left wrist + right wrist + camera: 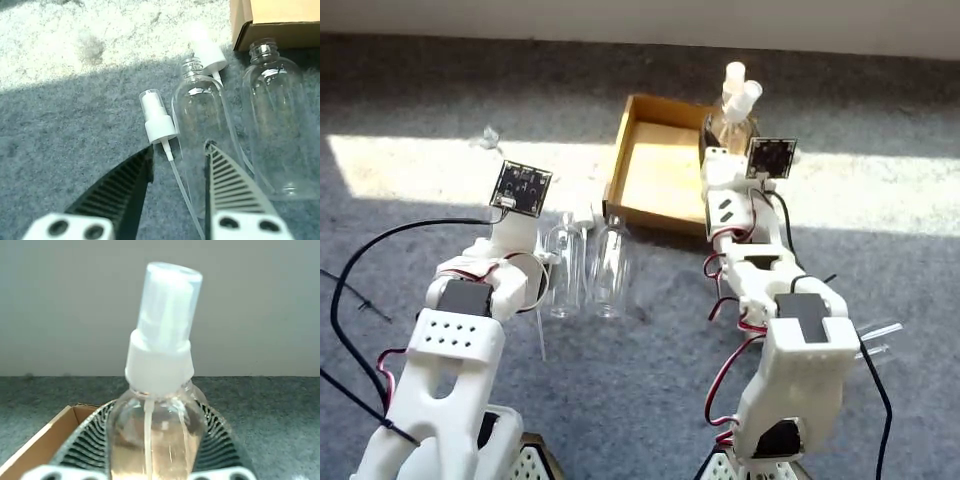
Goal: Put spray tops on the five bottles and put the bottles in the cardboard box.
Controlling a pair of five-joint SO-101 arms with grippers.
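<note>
Two clear bottles without tops, one (200, 110) nearer and one (275, 110) beyond it, lie side by side on the grey carpet next to the cardboard box (660, 165). A white spray top (157, 117) with its tube lies between the fingers of my open left gripper (177, 157), which hovers just over it. Another spray top (210, 52) rests at the nearer bottle's neck. My right gripper (155, 450) is shut on an upright bottle (160, 390) with a spray top fitted, held over the box's right edge (732, 125). A second capped top (734, 72) shows beside it.
Open carpet lies left of the bottles. A small clear piece (488, 137) sits at the far left in the sunlit strip. Loose clear tubes (875, 335) lie right of the right arm. Black cables (360, 270) trail on the left.
</note>
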